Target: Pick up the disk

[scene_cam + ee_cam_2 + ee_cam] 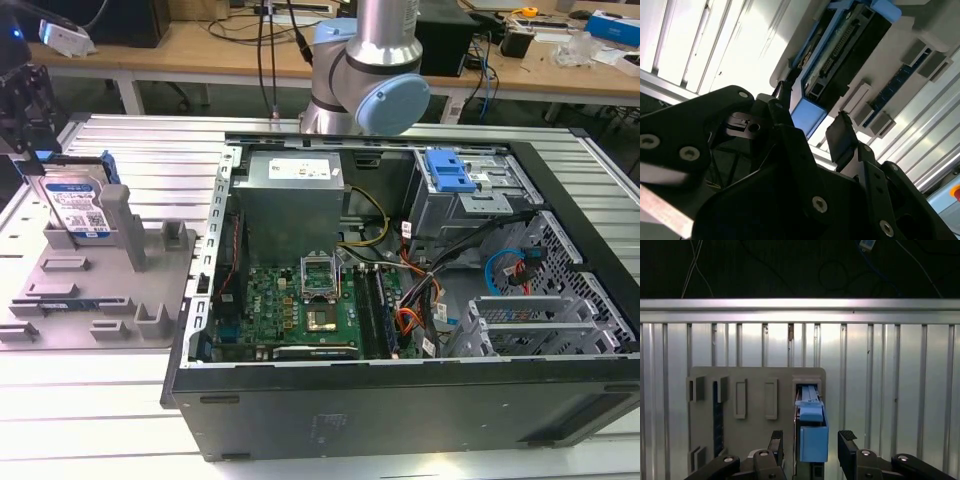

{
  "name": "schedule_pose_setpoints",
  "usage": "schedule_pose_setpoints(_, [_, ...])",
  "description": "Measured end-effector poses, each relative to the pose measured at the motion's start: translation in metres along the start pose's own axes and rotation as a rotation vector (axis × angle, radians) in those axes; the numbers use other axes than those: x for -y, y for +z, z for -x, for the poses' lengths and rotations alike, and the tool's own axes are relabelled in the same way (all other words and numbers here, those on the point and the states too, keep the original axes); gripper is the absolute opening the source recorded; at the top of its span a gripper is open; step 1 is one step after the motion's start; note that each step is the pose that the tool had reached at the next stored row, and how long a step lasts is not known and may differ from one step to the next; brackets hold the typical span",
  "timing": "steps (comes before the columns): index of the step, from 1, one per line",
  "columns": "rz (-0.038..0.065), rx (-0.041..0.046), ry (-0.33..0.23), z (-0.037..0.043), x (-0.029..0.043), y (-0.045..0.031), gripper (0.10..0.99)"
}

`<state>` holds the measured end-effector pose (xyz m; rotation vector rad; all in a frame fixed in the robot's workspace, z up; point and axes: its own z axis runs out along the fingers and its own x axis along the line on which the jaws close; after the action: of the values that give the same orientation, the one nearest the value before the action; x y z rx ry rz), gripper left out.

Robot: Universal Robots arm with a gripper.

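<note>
Gripper (812, 441): black, two-fingered, jaws spread apart and holding nothing. Its fingers (847, 436) stand one on each side of the disk's upper end; in the first wrist view a narrow gap shows between each finger and the blue rail.

Disk (75, 205): silver hard drive with a white-and-blue label and blue side rails. It stands upright on edge in a slot at the far corner of the holder, with the label face showing in the exterior view.

Holder (110, 300): grey plastic with several slots and posts. It lies flat near the table's edge on the exterior view's left.

Table (150, 150): ribbed metal, and it carries both the holder and the case.

Computer case (400, 420): black, side panel off, just beside the holder on the exterior view's right. Inside are a green mainboard (300, 310) and a metal drive cage with a blue latch (448, 170).

Arm (370, 60): silver with pale blue joint caps, rising behind the case at the table's far edge.
</note>
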<state>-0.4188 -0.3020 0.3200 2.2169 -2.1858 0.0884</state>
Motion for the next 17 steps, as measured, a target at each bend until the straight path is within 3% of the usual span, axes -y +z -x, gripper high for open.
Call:
schedule_pose_setpoints(10, [0.0,0.0,0.0,0.0006,-0.0006,0.0099,0.557])
schedule_pose_setpoints(11, [0.0,0.0,0.0,0.0007,-0.0007,0.011,0.541])
schedule_pose_setpoints(12, [0.0,-0.0001,0.0,0.0007,-0.0008,0.012,0.408])
schedule_pose_setpoints(17, [0.0,0.0,0.0,0.0009,-0.0008,0.0143,0.408])
